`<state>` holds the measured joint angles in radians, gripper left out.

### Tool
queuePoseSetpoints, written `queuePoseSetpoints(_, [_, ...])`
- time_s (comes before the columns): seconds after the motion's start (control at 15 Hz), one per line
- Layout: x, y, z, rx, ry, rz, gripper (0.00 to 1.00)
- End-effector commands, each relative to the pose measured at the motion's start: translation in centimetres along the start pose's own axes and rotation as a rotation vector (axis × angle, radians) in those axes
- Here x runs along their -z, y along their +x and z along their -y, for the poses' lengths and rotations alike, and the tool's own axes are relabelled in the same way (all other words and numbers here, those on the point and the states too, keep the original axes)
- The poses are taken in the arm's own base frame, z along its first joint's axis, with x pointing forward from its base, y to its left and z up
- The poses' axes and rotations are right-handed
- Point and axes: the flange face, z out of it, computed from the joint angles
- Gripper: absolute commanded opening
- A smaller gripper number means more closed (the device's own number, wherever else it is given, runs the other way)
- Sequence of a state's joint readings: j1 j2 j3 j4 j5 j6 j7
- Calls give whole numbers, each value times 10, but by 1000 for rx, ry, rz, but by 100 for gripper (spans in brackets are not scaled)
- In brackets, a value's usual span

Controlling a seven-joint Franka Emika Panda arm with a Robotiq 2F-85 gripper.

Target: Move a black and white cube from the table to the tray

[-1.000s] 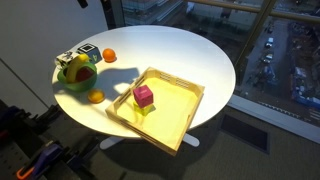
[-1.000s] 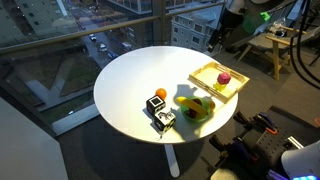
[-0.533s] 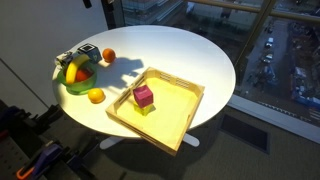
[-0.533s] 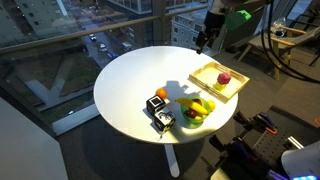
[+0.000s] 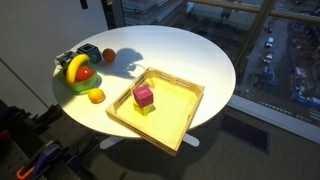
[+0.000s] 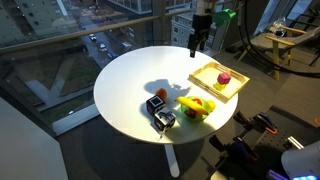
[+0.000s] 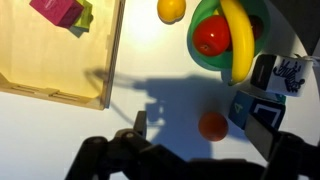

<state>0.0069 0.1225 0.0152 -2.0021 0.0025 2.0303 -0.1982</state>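
Directly below the wrist camera, the gripper hangs above the table with its fingers spread apart, holding nothing. Just beyond, the black and white cube sits on the white top beside an orange, close to a second patterned cube and the green bowl. Farther off, the tray holds a magenta cube.

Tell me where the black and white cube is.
In an exterior view, the cube sits on the table between an orange and a second cube, beside the bowl.
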Motion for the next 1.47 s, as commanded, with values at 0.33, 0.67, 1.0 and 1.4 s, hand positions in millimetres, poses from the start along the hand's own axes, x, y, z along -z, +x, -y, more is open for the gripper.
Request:
queuePoseSetpoints(0.33, [-15,41,38,147,-38,17,100])
queuePoseSetpoints(0.67, [-24,59,55,123,-66,-22,100])
queuePoseSetpoints(1.0, [-33,80,74,26,-65,-85,100])
queuePoseSetpoints(1.4, [-41,100,100,-85,-32,-134,100])
